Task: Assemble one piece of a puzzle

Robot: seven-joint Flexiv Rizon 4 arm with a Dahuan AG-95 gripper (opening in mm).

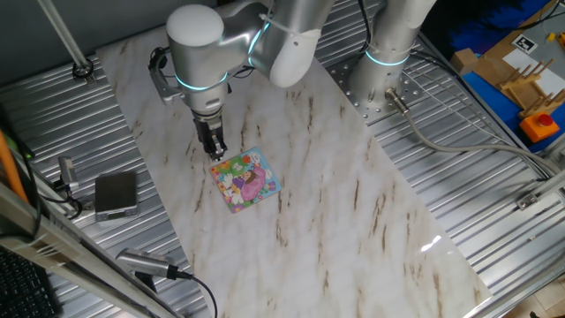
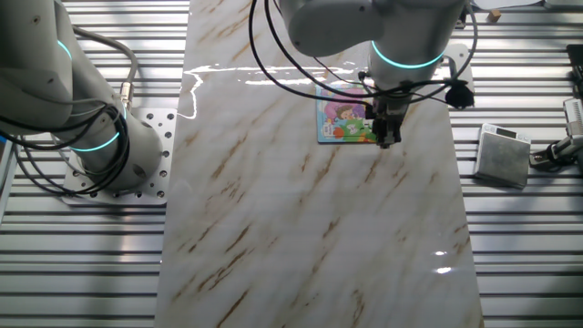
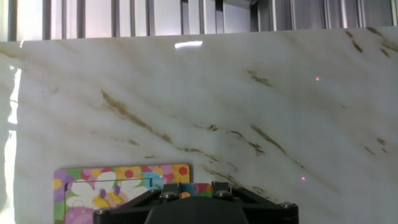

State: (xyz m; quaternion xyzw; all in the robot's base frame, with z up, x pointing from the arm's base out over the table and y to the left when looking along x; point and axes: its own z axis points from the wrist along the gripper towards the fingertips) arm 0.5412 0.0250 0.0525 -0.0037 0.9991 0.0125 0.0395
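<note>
The puzzle (image 1: 249, 182) is a small square board with a pink, purple, yellow and green cartoon picture, lying flat on the marble tabletop. It also shows in the other fixed view (image 2: 341, 117) and at the lower left of the hand view (image 3: 118, 182). My gripper (image 1: 216, 152) points straight down at one corner of the board (image 2: 386, 138). In the hand view my gripper (image 3: 191, 188) has its jaws close together around the piece (image 3: 194, 188), a tiny colourful bit with teal-green on it, right at the board's edge. I cannot tell whether the piece touches the board.
A grey box (image 1: 116, 194) sits on the ribbed metal beside the marble slab (image 1: 353, 203); it also shows in the other fixed view (image 2: 504, 155). Cables lie near it. The arm's base (image 2: 109, 155) stands off the slab's other side.
</note>
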